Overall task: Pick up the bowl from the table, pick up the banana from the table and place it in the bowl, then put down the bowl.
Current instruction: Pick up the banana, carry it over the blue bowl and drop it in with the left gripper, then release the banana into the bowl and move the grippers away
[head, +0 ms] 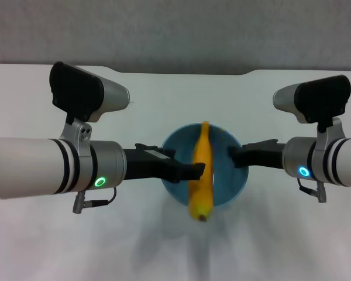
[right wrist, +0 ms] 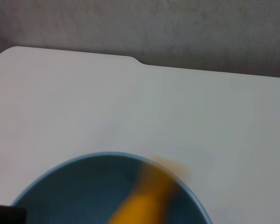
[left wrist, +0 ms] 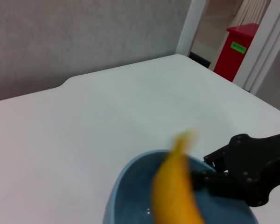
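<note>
The light-blue bowl (head: 228,175) is held above the white table (head: 41,246), with its shadow below it. My right gripper (head: 235,156) is shut on the bowl's right rim; it also shows in the left wrist view (left wrist: 210,173). The yellow banana (head: 202,175) lies lengthwise across the bowl, its dark tip sticking out over the near rim. My left gripper (head: 184,163) is at the banana's left side over the bowl, fingers apart. The banana is blurred in both wrist views (left wrist: 175,191) (right wrist: 144,200), inside the bowl (left wrist: 130,196) (right wrist: 74,186).
The table's notched far edge (head: 245,72) meets a grey wall. A red cabinet (left wrist: 235,49) stands in a doorway beyond the table's corner in the left wrist view.
</note>
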Controlling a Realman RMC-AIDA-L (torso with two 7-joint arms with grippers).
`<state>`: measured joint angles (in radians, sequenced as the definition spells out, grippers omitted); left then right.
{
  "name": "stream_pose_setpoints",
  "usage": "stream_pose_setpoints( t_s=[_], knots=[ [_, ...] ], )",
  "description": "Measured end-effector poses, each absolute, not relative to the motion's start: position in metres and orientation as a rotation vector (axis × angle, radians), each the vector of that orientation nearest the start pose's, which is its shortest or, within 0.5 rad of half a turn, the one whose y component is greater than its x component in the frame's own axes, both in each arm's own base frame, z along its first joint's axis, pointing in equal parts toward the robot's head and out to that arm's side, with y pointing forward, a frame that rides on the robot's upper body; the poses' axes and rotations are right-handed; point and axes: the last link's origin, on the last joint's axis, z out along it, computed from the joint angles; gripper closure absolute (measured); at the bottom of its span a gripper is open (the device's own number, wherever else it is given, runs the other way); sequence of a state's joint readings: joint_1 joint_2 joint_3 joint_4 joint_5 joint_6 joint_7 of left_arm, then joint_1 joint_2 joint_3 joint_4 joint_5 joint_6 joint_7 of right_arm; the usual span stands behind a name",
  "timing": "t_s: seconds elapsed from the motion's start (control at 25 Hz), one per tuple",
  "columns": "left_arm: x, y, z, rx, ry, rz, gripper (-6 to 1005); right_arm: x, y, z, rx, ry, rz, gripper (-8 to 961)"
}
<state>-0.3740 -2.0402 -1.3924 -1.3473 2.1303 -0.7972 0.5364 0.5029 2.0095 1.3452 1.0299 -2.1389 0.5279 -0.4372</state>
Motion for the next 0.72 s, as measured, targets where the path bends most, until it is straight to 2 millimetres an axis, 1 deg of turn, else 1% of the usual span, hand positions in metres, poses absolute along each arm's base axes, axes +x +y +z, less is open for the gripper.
stream_pose_setpoints(
  t_s=[0.16, 0.28, 0.36, 0.4, 0.52, 0.6, 0.72],
  knots=[
    [-0.159, 0.354, -0.051, -2.466, -0.938, -0.302, 240, 0.205, 0.392, -0.063, -2.251, 1.046, 0.238, 925],
    [-0.161, 0.355, -0.048, -2.450, -0.944, -0.307, 191, 0.206, 0.392, -0.063, -2.249, 1.051, 0.238, 925],
    [-0.164, 0.356, -0.045, -2.437, -0.945, -0.309, 159, 0.206, 0.390, -0.064, -2.257, 1.104, 0.248, 924],
    [-0.166, 0.356, -0.043, -2.429, -0.944, -0.310, 158, 0.206, 0.390, -0.064, -2.257, 1.104, 0.248, 924],
    [-0.173, 0.359, -0.036, -2.395, -0.946, -0.317, 156, 0.205, 0.393, -0.061, -2.271, 1.188, 0.257, 924],
    [-0.178, 0.360, -0.031, -2.372, -0.947, -0.320, 155, 0.205, 0.394, -0.059, -2.271, 1.200, 0.254, 924],
    [-0.186, 0.360, -0.025, -2.344, -0.943, -0.320, 155, 0.205, 0.399, -0.059, -2.289, 1.255, 0.219, 924]
  ],
)
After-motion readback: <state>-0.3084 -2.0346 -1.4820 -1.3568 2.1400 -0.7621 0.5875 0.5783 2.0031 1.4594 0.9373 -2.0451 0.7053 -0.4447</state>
